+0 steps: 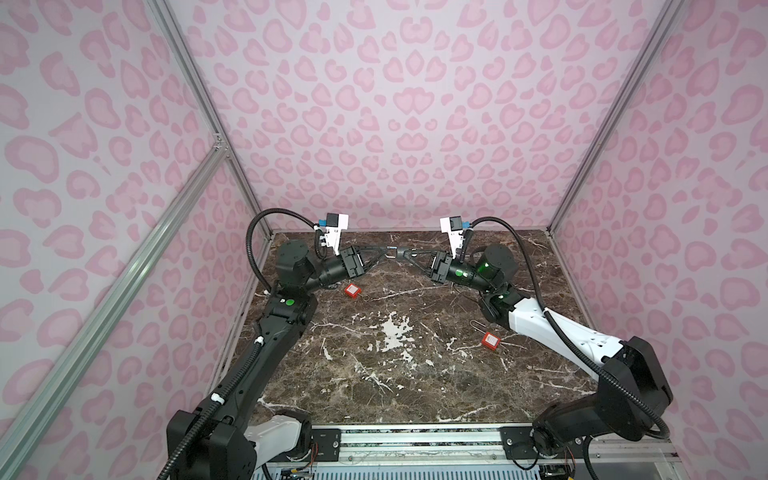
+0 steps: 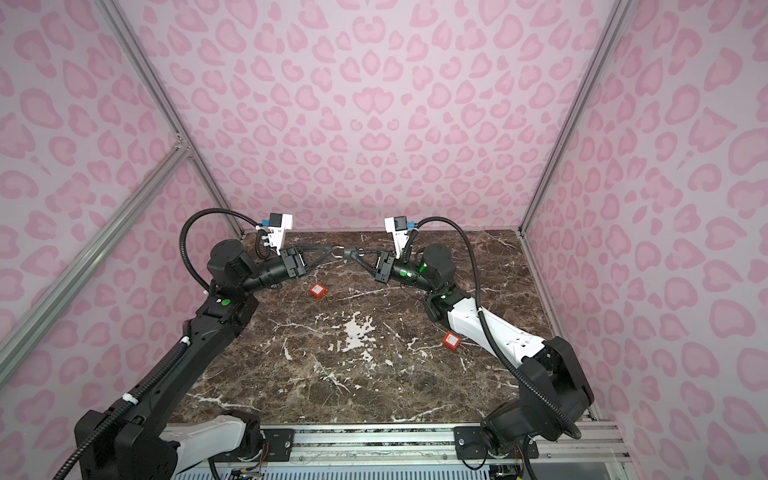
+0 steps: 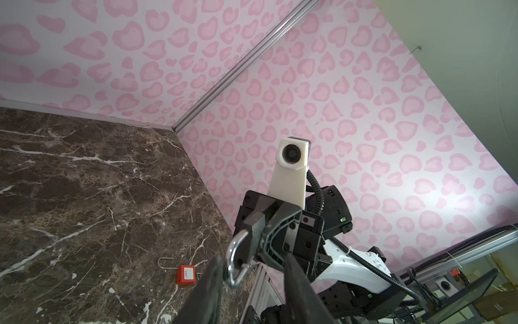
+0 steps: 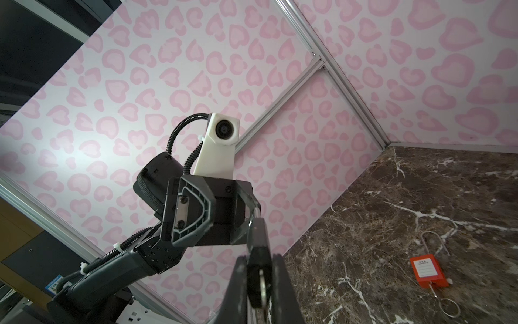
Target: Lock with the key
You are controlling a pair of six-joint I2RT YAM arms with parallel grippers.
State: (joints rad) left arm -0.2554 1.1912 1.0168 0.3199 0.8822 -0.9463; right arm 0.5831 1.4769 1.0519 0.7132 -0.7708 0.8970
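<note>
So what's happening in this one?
Both arms meet above the far end of the brown marble table. The right tool is clamped on a black padlock with a silver shackle; the left tool stands open around that shackle, which looks unlatched. Two red padlocks lie untouched on the table.

Left gripper (image 3: 252, 269): finger bases cut off by bottom edge of left wrist view. Right gripper (image 4: 259, 256): same in right wrist view, and its fingers cover most of black padlock (image 4: 258, 232) body. Key (image 4: 262, 283): only sliver shows between fingers. Both top views: black padlock too small to make out key. Red padlock by right arm (image 2: 451, 339): shackle visible in top left view, label text unreadable.
</note>
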